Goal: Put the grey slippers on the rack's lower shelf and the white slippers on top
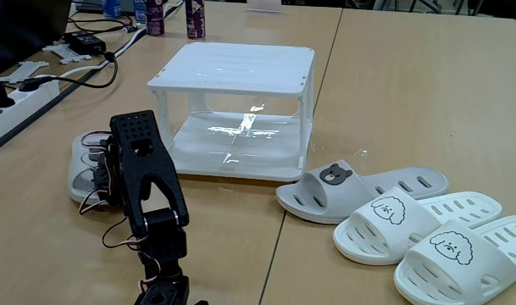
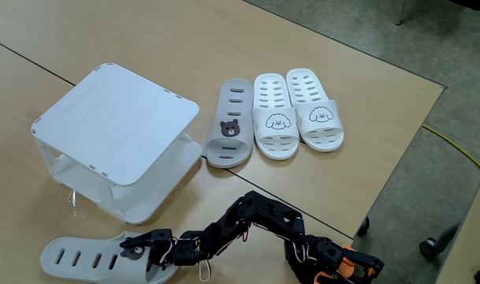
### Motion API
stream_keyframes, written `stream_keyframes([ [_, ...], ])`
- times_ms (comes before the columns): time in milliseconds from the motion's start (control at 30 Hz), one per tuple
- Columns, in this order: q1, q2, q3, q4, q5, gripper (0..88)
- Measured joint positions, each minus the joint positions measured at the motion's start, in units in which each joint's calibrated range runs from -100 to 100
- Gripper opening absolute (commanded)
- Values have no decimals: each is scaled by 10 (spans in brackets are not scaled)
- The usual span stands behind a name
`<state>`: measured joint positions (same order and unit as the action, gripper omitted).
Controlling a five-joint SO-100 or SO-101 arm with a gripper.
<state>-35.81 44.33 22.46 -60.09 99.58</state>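
Note:
The white rack point(image 1: 232, 66) point(image 2: 117, 130) stands mid-table, and its glossy lower shelf point(image 1: 266, 140) is bare. One grey slipper point(image 1: 359, 191) point(image 2: 230, 122) with a bear face lies to the right of the rack. Beside it lie two white slippers point(image 1: 410, 222) point(image 2: 275, 114) with dog faces, the other one point(image 1: 469, 258) point(image 2: 314, 106) further out. A second grey slipper point(image 1: 81, 165) point(image 2: 86, 256) lies left of the rack in a fixed view. My gripper point(image 1: 101, 174) point(image 2: 145, 254) is shut on its strap end. The fingertips are mostly hidden by the black arm.
A power strip point(image 1: 20, 89) with black cables lies at the far left of the table. Two bottles point(image 1: 194, 19) stand behind the rack. The table edge point(image 2: 397, 158) runs close to the white slippers, with floor beyond it.

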Motion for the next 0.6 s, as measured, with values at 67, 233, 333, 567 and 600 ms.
stream_keyframes([
  [67, -4, 1, 0, 0, 0, 7],
  [233, -13, -67, 84, 1, 0, 7],
  [333, -11, -167, 192, 1, 0, 7],
  [567, -13, -421, 482, 1, 0, 7],
  [600, -12, -454, 512, 1, 0, 7],
])
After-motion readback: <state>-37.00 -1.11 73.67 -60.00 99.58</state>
